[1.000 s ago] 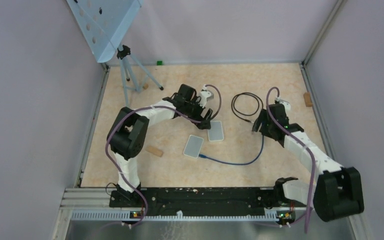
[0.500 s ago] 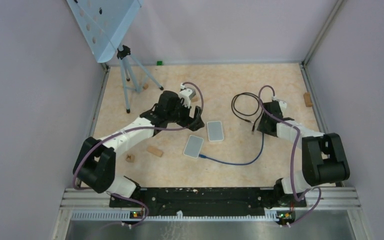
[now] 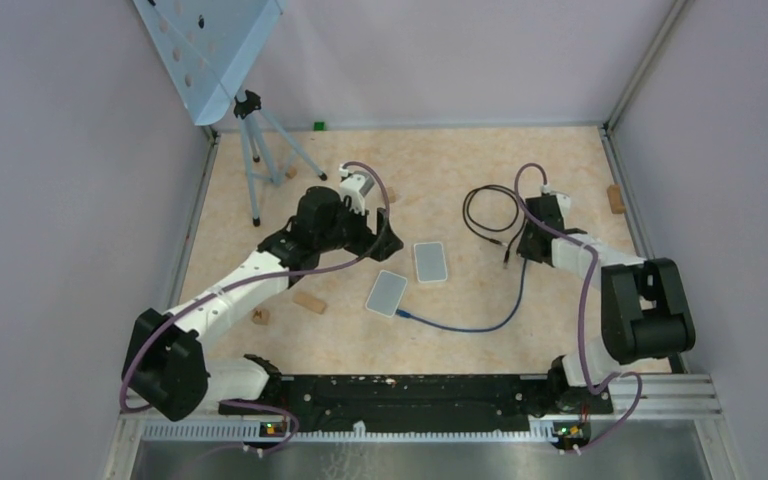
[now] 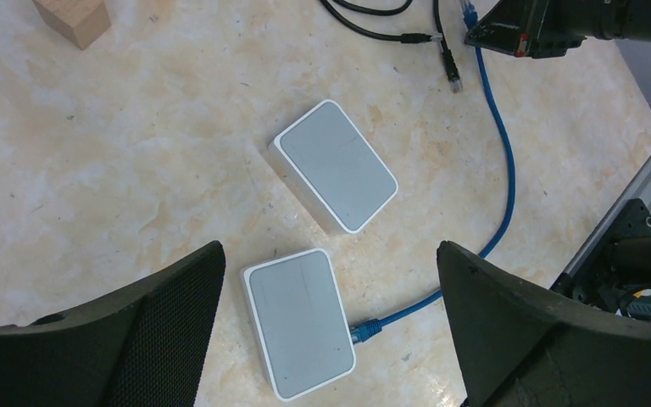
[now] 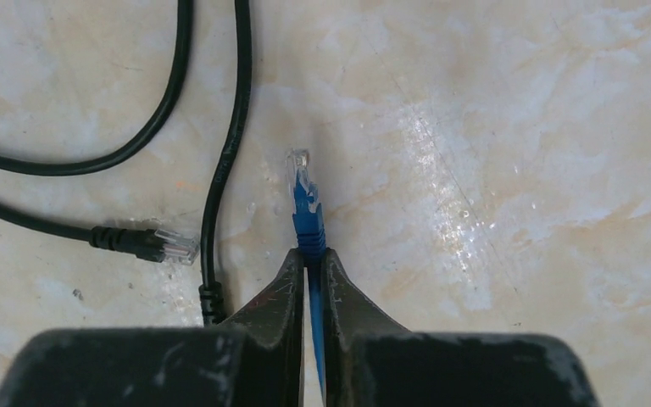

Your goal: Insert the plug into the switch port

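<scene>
The left gripper (image 4: 331, 248) hangs over the near switch (image 4: 299, 322), its fingers spread wide with nothing between them. The other of the 2 switches, the far switch (image 4: 335, 165), lies just beyond the near one. Well to the right of the near switch, the right gripper (image 5: 309, 254) is pinched tight on the blue cable (image 3: 480, 325) just behind its plug (image 5: 303, 191), with a black cable (image 5: 220, 170) alongside.

Bright, even light; sharp, slight glare
</scene>
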